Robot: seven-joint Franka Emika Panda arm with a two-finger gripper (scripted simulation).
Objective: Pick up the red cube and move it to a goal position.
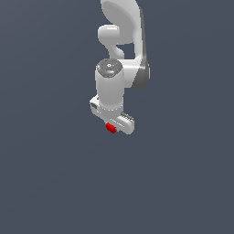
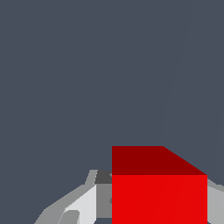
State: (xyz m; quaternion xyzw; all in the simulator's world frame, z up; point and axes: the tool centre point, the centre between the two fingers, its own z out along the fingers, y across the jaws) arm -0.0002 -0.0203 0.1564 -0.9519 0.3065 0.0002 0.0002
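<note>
so here we've got the red cube (image 1: 110,128) tucked right under the white gripper (image 1: 113,126), and in the wrist view it fills the space between the grey fingers (image 2: 83,205), so we'd say the gripper is pinching the cube. whether it's off the desk (image 1: 55,183) yet we can't tell, no shadow or edge to judge by. no goal marker shows in either view either. we reckon the step in hand is carrying it over. to do that well we'd keep the squeeze steady, keep the wrist level so the cube doesn't twist between the pads, and move smoothly with no jerks, since it's tiny next to the gripper and could slip out.
</note>
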